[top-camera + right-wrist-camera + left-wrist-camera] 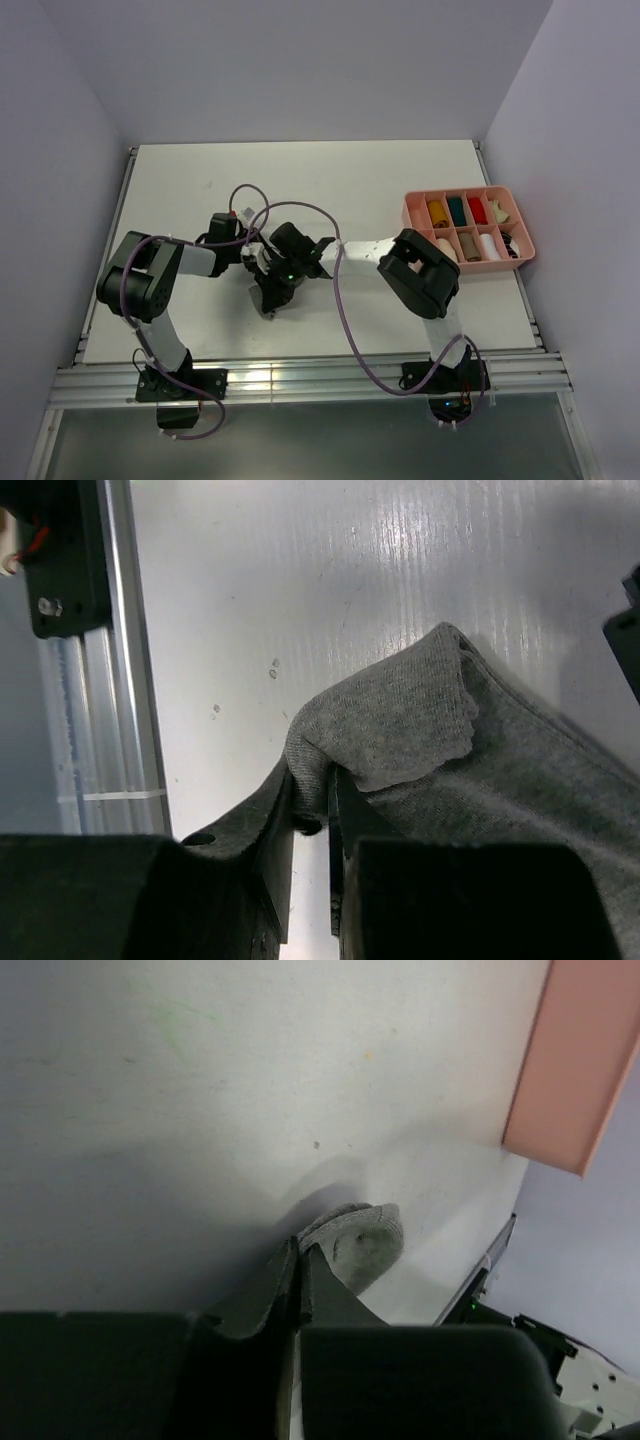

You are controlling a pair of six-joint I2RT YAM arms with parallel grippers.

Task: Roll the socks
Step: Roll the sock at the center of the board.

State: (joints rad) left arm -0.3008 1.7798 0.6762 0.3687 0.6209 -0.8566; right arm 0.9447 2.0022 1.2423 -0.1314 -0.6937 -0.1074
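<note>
A grey sock (450,750) lies on the white table between my two grippers. My right gripper (312,790) is shut on a folded edge of it, with the fabric bunched between the jaws. In the left wrist view a rolled grey end of the sock (365,1245) sits right at the tips of my left gripper (298,1245), whose jaws are pressed together with nothing between them. In the top view the left gripper (260,262) and the right gripper (270,298) meet at the table's middle and hide most of the sock. The teal and mustard socks are in the pink tray.
A pink compartment tray (520,245) with several small rolled bundles stands at the right edge and also shows in the left wrist view (570,1070). The aluminium rail (100,680) runs along the near table edge. Purple cables loop over both arms.
</note>
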